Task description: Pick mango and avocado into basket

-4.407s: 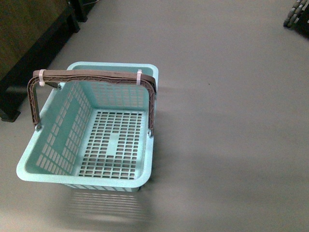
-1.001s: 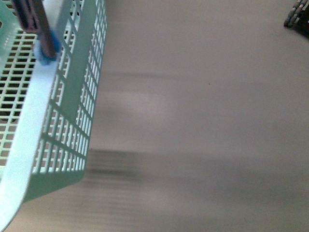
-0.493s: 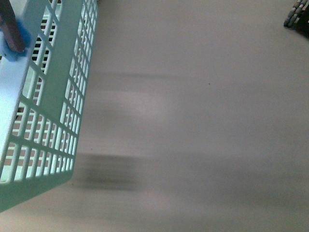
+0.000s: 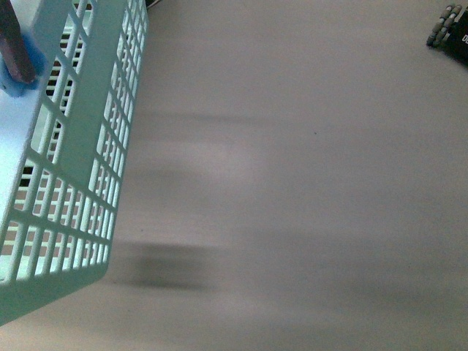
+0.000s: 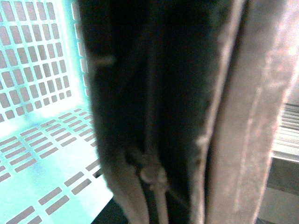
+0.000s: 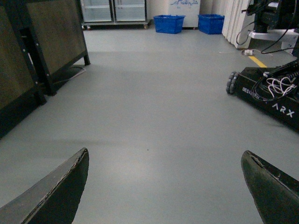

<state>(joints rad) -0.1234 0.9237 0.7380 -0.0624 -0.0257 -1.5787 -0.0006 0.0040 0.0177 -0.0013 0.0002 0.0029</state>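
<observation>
One basket (image 4: 79, 150), tilted, at the front view's left edge.
Its brown handle (image 5: 252, 116) fills the left wrist view at close range, and the left end effector is clenched on it. The right end effector (image 6: 164, 156) is spread wide and holds nothing, with grey floor (image 6: 154, 107) between its fingers.

Dim flat light, smeared shadows, left wrist view blurred, basket (image 5: 37, 154) overexposed

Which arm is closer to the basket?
Left. Its wrist camera is right against the basket's brown handle. The right end effector is open over bare floor, the basket not in its view.
</observation>
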